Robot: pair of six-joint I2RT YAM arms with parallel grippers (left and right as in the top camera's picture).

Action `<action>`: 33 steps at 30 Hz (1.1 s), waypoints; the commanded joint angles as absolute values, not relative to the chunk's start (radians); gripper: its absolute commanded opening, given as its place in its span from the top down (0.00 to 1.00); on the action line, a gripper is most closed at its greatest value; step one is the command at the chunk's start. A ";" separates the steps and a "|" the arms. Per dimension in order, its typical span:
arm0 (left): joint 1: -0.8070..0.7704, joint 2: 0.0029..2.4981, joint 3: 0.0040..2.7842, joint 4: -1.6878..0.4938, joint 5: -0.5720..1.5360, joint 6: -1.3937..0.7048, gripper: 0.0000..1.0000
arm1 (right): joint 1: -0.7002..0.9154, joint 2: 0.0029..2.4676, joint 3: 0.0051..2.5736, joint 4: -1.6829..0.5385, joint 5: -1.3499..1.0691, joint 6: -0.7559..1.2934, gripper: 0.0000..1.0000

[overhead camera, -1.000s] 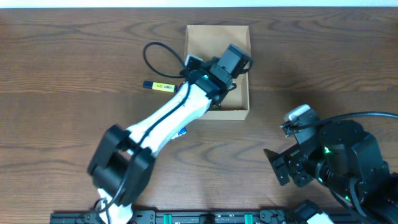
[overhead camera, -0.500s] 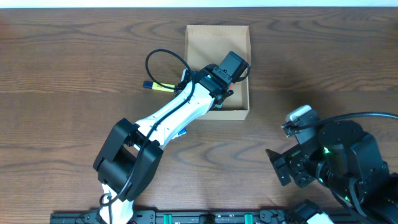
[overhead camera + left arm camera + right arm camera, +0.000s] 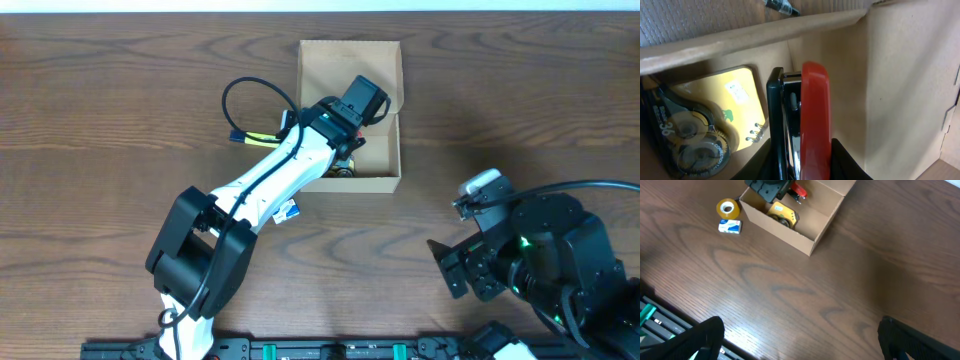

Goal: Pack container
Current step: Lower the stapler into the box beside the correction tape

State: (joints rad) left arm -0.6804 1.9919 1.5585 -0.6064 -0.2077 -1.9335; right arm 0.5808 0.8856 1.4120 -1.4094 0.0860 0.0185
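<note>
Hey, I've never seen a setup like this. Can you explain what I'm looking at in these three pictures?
Two robot arms work at a brown wooden table. One picture looks down from above; the other two come from a camera on each wrist. The left gripper is closed on a red and black stapler inside the tan cardboard box, beside a yellow-backed tape dispenser. The right gripper hangs open, holding nothing. On the table lie a yellow tape roll, a small blue and white packet and a yellow-green marker.

A yellow tape roll [image 3: 727, 208] lies beside a packet [image 3: 730, 226] (blue-white) on the table [image 3: 790, 290].
</note>
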 commanded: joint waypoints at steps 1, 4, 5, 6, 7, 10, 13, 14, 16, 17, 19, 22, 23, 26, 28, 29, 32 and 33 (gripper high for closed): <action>-0.672 1.992 1.579 -0.613 -0.193 -1.945 0.94 | 0.564 0.884 1.411 -1.410 0.097 0.033 0.01; -0.672 1.992 1.579 -0.613 -0.194 -1.945 0.94 | 0.564 0.884 1.411 -1.410 0.097 0.032 0.01; -0.670 1.992 1.579 -0.613 -0.193 -1.945 0.94 | 0.564 0.884 1.411 -1.410 0.097 0.032 0.01; -0.669 1.992 1.579 -0.613 -0.191 -1.945 0.94 | 0.564 0.884 1.411 -1.410 0.097 0.033 0.01; -0.667 1.992 1.579 -0.613 -0.190 -1.945 0.94 | 0.564 0.884 1.411 -1.410 0.097 0.032 0.01; -0.661 1.999 1.579 -0.613 -0.189 -1.945 0.94 | 0.564 0.884 1.411 -1.410 0.097 0.032 0.01; -0.645 2.019 1.579 -0.599 -0.151 -1.955 0.94 | 0.564 0.884 1.411 -1.410 0.097 0.033 0.01; -0.639 2.025 1.579 -0.587 -0.135 -1.957 0.94 | 0.564 0.884 1.411 -1.410 0.097 0.032 0.01; -0.625 2.043 1.579 -0.560 -0.120 -1.958 0.94 | 0.564 0.884 1.411 -1.410 0.097 0.032 0.01; -0.619 2.048 1.579 -0.552 -0.121 -1.961 0.94 | 0.564 0.884 1.411 -1.410 0.097 0.032 0.01; -0.609 2.057 1.579 -0.545 -0.115 -1.961 0.94 | 0.564 0.884 1.411 -1.410 0.097 0.033 0.01; -0.599 2.077 1.579 -0.545 -0.101 -1.960 0.94 | 0.564 0.884 1.411 -1.410 0.097 0.033 0.01; -0.598 2.083 1.579 -0.544 -0.099 -1.961 0.94 | 0.564 0.884 1.411 -1.410 0.097 0.032 0.01; -0.598 2.106 1.579 -0.531 -0.074 -1.961 0.94 | 0.564 0.884 1.411 -1.410 0.097 0.032 0.01; -0.597 2.110 1.579 -0.524 -0.069 -1.960 0.94 | 0.564 0.884 1.411 -1.410 0.097 0.033 0.01; -0.596 2.110 1.579 -0.521 -0.070 -1.960 0.94 | 0.564 0.884 1.411 -1.410 0.097 0.032 0.01; -0.594 2.110 1.579 -0.522 -0.070 -1.960 0.85 | 0.564 0.884 1.411 -1.410 0.097 0.033 0.01; -0.593 2.110 1.579 -0.521 -0.070 -1.961 0.80 | 0.564 0.884 1.411 -1.410 0.097 0.032 0.01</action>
